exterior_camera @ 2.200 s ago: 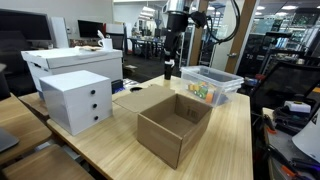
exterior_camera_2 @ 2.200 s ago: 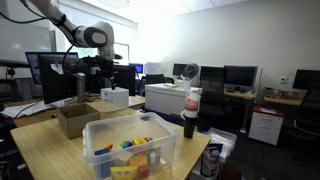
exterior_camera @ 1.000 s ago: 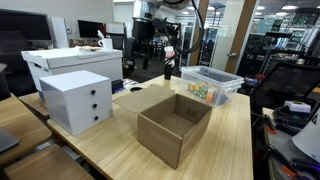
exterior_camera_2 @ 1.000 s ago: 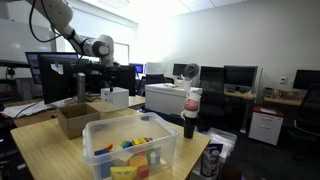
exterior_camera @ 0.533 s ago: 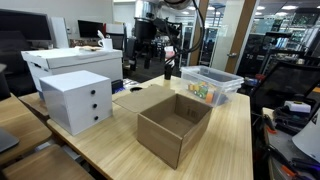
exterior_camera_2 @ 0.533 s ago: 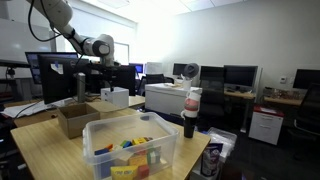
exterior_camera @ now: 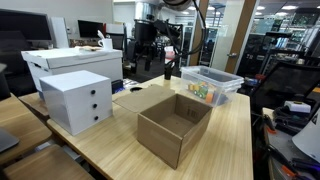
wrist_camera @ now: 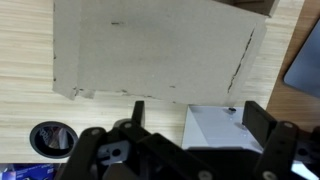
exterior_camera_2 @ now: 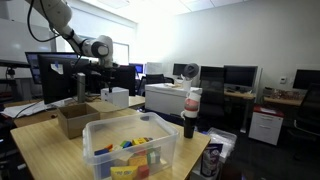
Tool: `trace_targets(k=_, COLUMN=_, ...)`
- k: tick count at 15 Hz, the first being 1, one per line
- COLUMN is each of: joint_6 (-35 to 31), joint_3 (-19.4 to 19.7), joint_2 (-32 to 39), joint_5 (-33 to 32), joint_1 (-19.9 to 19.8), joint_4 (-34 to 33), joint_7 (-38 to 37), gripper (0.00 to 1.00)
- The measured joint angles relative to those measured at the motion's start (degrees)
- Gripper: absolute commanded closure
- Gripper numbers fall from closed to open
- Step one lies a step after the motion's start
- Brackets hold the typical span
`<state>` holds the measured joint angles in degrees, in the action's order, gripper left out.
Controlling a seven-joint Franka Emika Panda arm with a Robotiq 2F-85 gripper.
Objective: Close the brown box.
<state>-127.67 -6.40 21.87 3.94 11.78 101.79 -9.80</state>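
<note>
The brown box (exterior_camera: 175, 125) stands open on the wooden table, and it also shows in an exterior view (exterior_camera_2: 72, 118). Its large flap (exterior_camera: 135, 98) lies folded outward, flat on the table. In the wrist view the flap (wrist_camera: 150, 45) fills the upper part as a plain cardboard sheet. My gripper (exterior_camera: 141, 66) hangs in the air behind the flap, well above the table, and it also shows in an exterior view (exterior_camera_2: 81, 92). In the wrist view its fingers (wrist_camera: 200, 115) are spread wide with nothing between them.
A white three-drawer box (exterior_camera: 75, 100) stands beside the flap and shows below my fingers (wrist_camera: 215, 125). A clear plastic bin (exterior_camera: 210, 84) with colourful toys sits across the table (exterior_camera_2: 135, 150). A dark bottle (exterior_camera: 168, 70) stands near it. Desks and monitors surround the table.
Since 2.2 s ago the arm has moved toward the white three-drawer box. In the last second the arm has moved a little.
</note>
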Motion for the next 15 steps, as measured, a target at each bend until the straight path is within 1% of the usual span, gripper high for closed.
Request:
trace_targets(k=2, joint_6=-0.1, joint_3=-0.1, joint_2=0.9, joint_5=0.0, joint_1=0.0, joint_4=-0.1, joint_7=0.3, gripper=0.0)
trace_targets(k=4, joint_6=-0.5, joint_3=0.4, joint_2=2.3, joint_5=0.0, joint_1=-0.9, joint_4=-0.2, joint_7=1.5, gripper=0.0)
trace_targets(k=7, joint_6=-1.2, joint_3=1.4, joint_2=4.6, joint_5=0.0, joint_1=-3.3, joint_4=-1.0, joint_7=3.8, gripper=0.0)
trace_targets(k=9, joint_6=-1.2, joint_3=2.2, joint_2=7.5, joint_5=0.1, joint_1=-6.1, joint_4=-3.3, joint_7=5.7, gripper=0.0)
trace_targets(k=15, joint_6=-1.2, joint_3=1.9, joint_2=10.0, joint_5=0.1, joint_1=-6.0, joint_4=-6.1, joint_7=5.9, gripper=0.0)
